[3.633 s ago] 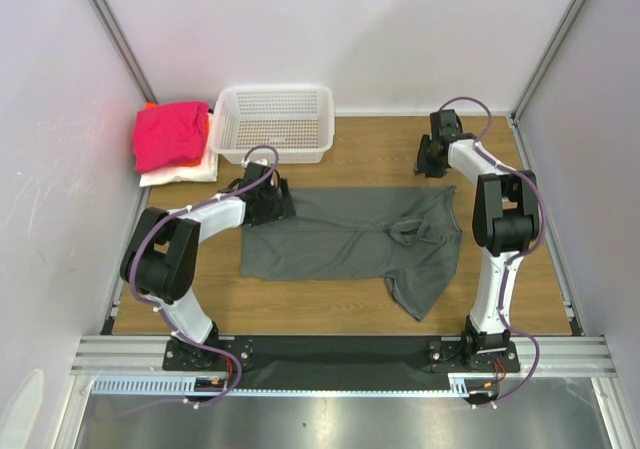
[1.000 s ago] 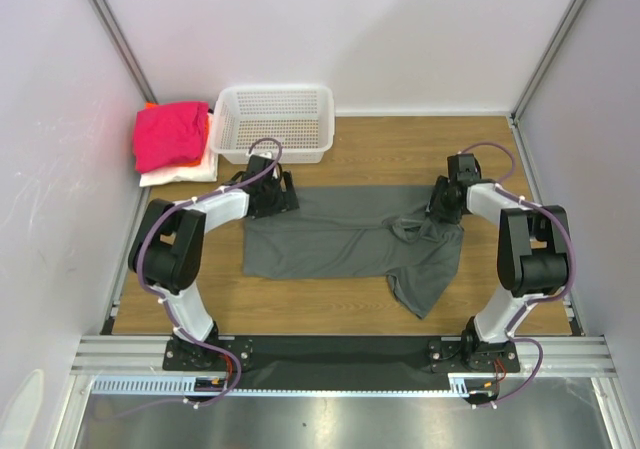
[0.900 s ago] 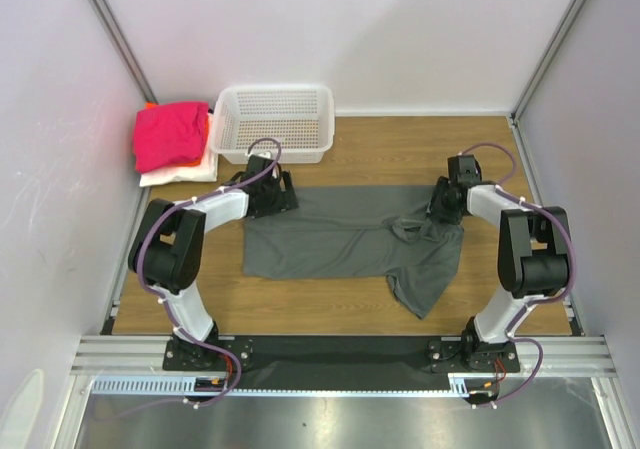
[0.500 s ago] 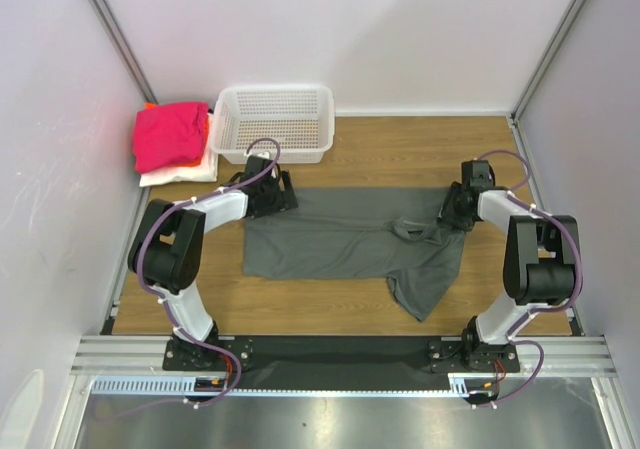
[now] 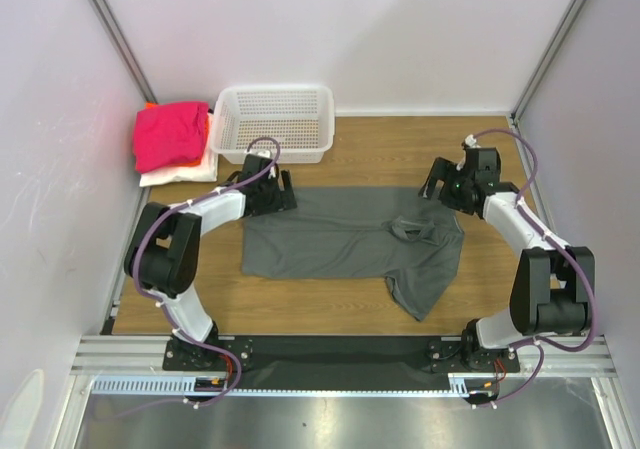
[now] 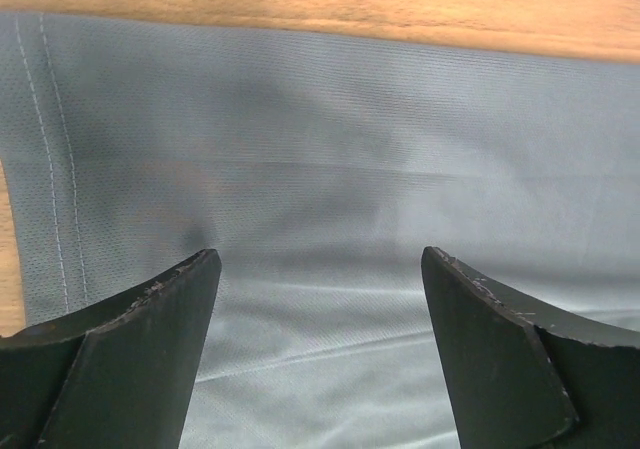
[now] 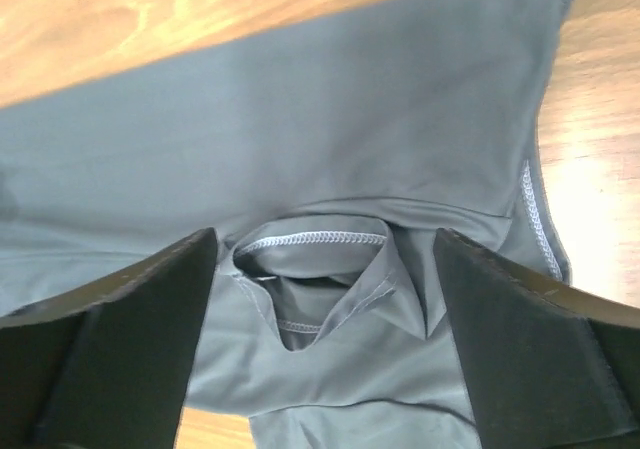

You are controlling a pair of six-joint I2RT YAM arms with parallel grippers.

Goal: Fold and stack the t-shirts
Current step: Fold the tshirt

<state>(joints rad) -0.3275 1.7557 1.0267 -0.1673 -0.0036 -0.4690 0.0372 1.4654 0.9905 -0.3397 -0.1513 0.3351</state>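
A dark grey t-shirt (image 5: 340, 244) lies spread across the middle of the table, one sleeve hanging toward the near edge. My left gripper (image 5: 272, 194) sits low over its far left corner, open, with flat grey cloth (image 6: 330, 169) under the fingers and nothing between them (image 6: 320, 259). My right gripper (image 5: 440, 185) hovers open above the far right part of the shirt. Its wrist view shows the crumpled neck opening (image 7: 310, 279) below the gap (image 7: 322, 237). A folded stack stands at the far left: magenta-pink t-shirt (image 5: 170, 134) over an orange one (image 5: 207, 124) and a white one (image 5: 180, 174).
A white mesh basket (image 5: 275, 121) stands at the back, just beyond the left gripper. Side walls close in the table on the left and right. Bare wood (image 5: 380, 149) shows between the basket and the right arm.
The right gripper has opened, let go of the shirt's far right edge and lifted back and away. The left gripper has stayed over the far left corner.
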